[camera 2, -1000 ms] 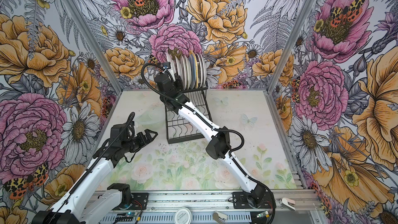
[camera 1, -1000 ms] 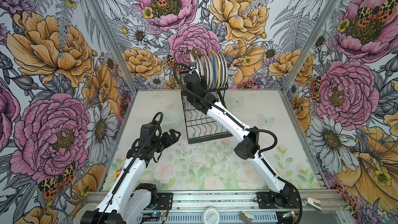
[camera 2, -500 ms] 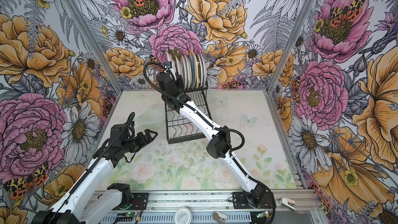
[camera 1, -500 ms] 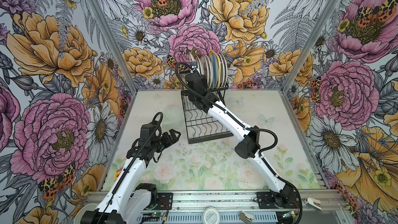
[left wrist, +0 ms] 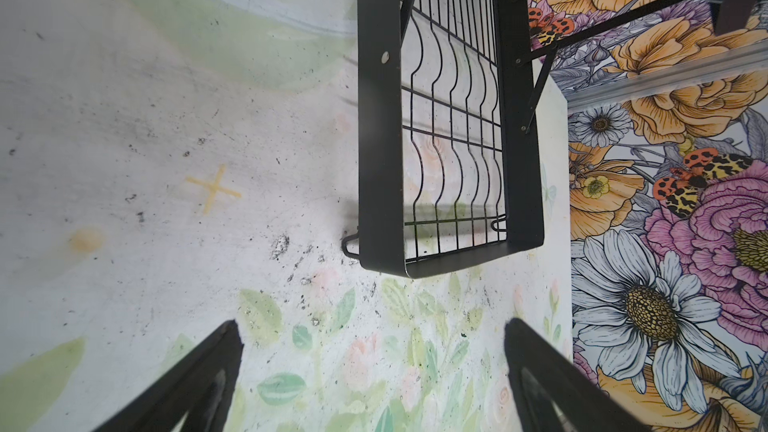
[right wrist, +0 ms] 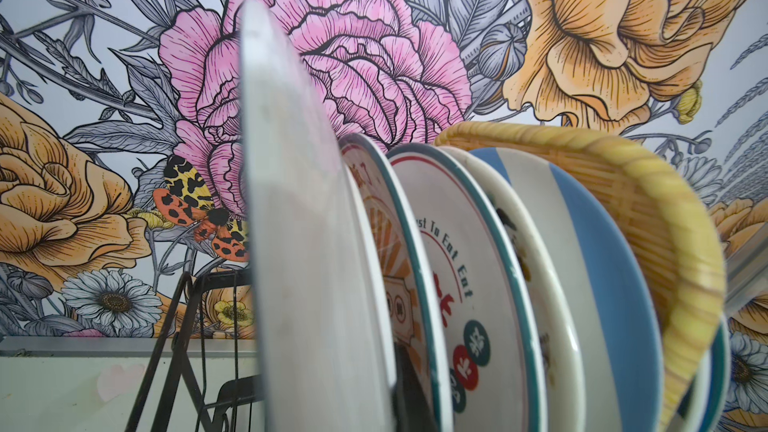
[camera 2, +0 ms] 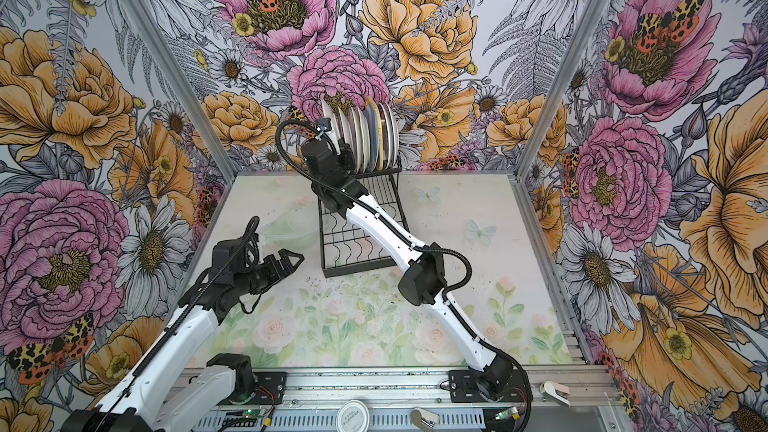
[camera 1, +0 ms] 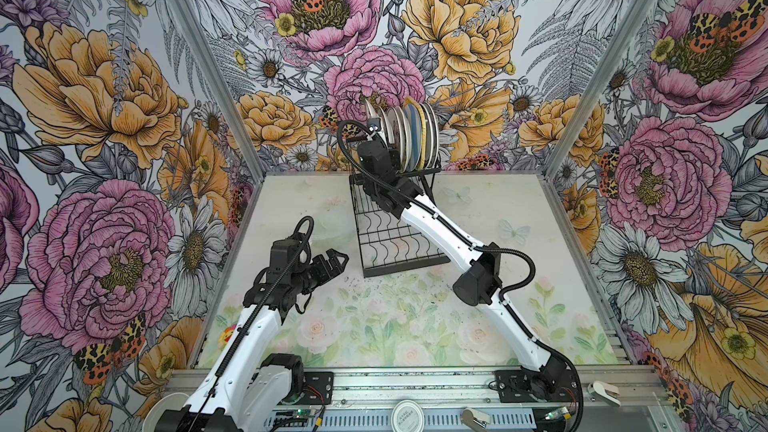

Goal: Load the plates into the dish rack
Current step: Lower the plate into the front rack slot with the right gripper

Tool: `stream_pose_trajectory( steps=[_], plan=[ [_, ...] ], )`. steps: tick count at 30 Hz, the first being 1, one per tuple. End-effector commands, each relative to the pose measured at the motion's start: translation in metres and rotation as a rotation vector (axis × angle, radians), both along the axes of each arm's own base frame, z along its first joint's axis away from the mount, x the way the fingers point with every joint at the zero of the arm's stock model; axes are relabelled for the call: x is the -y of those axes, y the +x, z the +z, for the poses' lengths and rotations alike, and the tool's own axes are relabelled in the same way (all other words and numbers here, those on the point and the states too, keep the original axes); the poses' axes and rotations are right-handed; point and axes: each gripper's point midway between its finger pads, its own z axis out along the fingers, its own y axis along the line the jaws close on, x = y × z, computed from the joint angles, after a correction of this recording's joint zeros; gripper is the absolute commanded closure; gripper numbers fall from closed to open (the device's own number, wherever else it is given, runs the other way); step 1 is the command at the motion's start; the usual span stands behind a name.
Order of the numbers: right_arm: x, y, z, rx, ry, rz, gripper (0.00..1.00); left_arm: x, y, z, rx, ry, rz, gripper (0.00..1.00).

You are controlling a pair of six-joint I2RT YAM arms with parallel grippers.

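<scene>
Both top views: plates (camera 1: 409,135) upright in dish rack (camera 1: 399,243) upper tier. My right pincer (camera 1: 384,149) narrow, seemingly on end white plate (camera 1: 369,112). Left pincer (camera 1: 332,261) wide over desk (camera 1: 498,243).
Left wrist: rack corner ahead.
Right wrist: white plate looks rigid, slick, chippable; I'd grip rim.

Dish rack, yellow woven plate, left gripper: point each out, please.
dish rack (camera 1: 405,268), in a top view, front rim bar.
yellow woven plate (right wrist: 602,168), right wrist view, woven inner face.
left gripper (left wrist: 372,323), left wrist view, midway between its open fingertips.
</scene>
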Motion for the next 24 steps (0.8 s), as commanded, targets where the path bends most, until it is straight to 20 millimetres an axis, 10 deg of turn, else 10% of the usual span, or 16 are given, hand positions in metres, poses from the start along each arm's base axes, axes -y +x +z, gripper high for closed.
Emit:
stream_pose_trajectory(
  steps=[1,24],
  plan=[
    [0.026,0.007,0.006,0.036,-0.003,-0.118,0.89,-0.002,-0.001,0.001,0.023,0.003,-0.006,0.01],
    [0.024,0.001,0.017,0.035,-0.002,-0.081,0.76,-0.003,-0.001,0.003,0.030,0.005,-0.003,0.01]
  ],
)
